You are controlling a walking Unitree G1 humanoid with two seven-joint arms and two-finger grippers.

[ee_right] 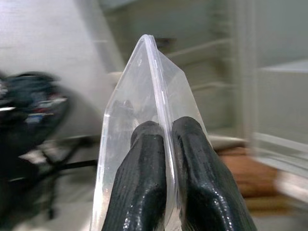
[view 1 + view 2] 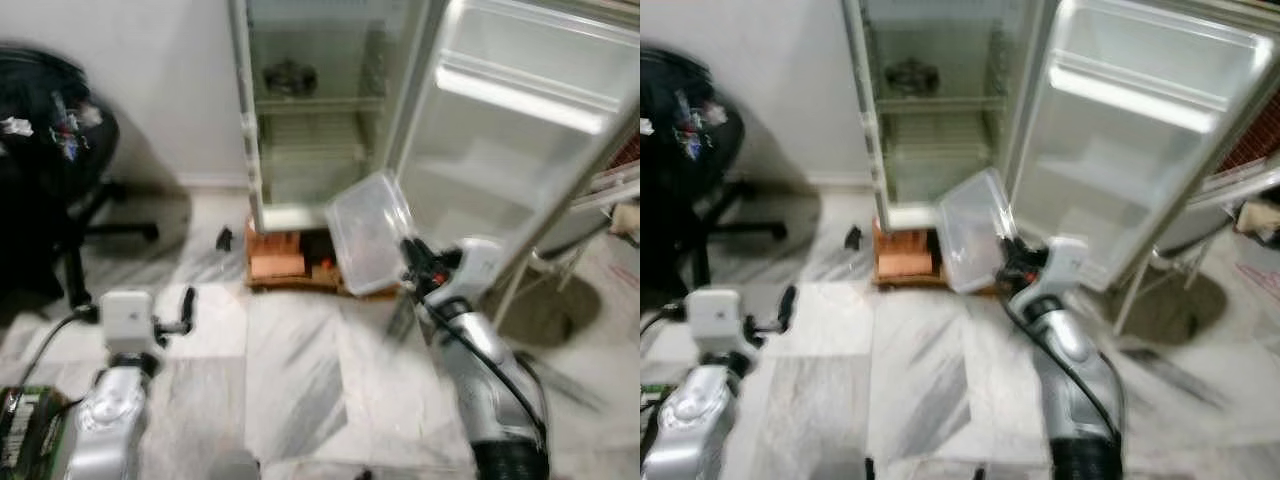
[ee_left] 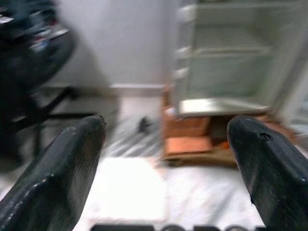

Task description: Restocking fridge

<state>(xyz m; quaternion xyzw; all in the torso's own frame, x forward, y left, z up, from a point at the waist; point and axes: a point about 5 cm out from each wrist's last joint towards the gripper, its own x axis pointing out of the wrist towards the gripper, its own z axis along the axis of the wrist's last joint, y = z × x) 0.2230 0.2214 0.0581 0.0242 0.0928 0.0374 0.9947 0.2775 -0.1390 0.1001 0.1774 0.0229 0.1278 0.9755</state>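
Right pincer (image 1: 163,139) pinches clear container (image 1: 144,96) rim, before open fridge (image 2: 310,110).

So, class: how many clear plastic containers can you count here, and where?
1. The clear plastic container is pinched by its rim in the right claw, held up before the open fridge. Others may be hidden.

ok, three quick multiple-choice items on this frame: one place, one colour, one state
1. Where is the chair?
A. left of the fridge
B. inside the fridge
C. right of the door

2. What colour is the box?
A. red
B. clear
C. black

3. What is the right claw doing?
A. open, nothing in it
B. shut on the box
C. shut on the door

Key: 1 A, the chair stands left of the fridge. 2 B, the box is see-through. 3 B, the right claw pinches the box rim; the door hangs open beyond.
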